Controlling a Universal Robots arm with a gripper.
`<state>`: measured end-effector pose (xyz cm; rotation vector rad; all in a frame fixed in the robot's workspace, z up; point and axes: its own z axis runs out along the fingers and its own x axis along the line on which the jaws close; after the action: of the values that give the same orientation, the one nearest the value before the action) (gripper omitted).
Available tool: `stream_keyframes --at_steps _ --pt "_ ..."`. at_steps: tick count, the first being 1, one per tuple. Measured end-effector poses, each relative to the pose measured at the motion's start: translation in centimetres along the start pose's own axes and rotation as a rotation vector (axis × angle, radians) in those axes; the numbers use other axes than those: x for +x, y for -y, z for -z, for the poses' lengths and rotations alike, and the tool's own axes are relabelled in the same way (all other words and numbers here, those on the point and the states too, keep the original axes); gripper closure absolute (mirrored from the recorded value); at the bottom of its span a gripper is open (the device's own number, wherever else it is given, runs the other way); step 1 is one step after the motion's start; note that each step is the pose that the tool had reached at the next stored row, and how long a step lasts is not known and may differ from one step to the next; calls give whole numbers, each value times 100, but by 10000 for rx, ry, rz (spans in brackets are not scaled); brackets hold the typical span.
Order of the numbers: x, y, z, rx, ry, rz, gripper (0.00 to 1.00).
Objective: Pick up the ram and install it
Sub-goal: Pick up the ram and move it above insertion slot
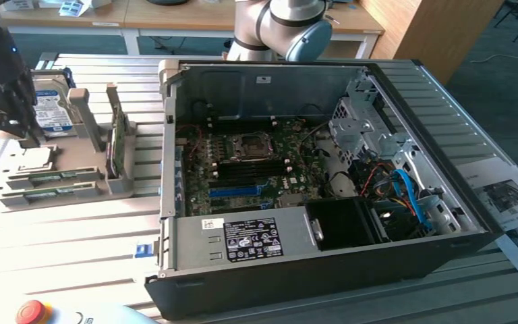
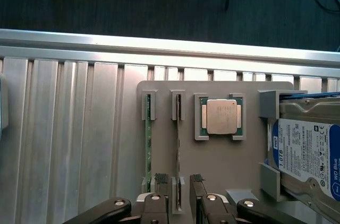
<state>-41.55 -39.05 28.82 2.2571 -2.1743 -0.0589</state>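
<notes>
My tool (image 2: 179, 184), jaws apart, is still well above the ram (image 2: 178, 144), which stands in its grey holder (image 2: 223, 165) near the desk (image 2: 64, 128) edge. I fear closing off-centre may tilt and jam it.

— Colours?
— Green ram (image 2: 148, 149), pale silvery processor (image 2: 223, 117) in a green frame, grey holder (image 2: 234, 165).
— The hard drive (image 2: 305, 152)?
— Blue and white, black print. The table (image 2: 64, 139) is ribbed silver.
</notes>
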Motion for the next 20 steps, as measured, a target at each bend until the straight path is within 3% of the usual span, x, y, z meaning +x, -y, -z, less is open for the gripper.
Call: stream_keyframes --at_steps 4,10,15,16,20 --pt "1 1 -67 -1 1 0 70" --pt "5 0 -70 0 1 -2 70" --pt "74 -2 -69 0 0 -1 70" --pt "157 -5 -66 -2 1 0 70" --pt "168 -6 -82 -1 2 0 70"
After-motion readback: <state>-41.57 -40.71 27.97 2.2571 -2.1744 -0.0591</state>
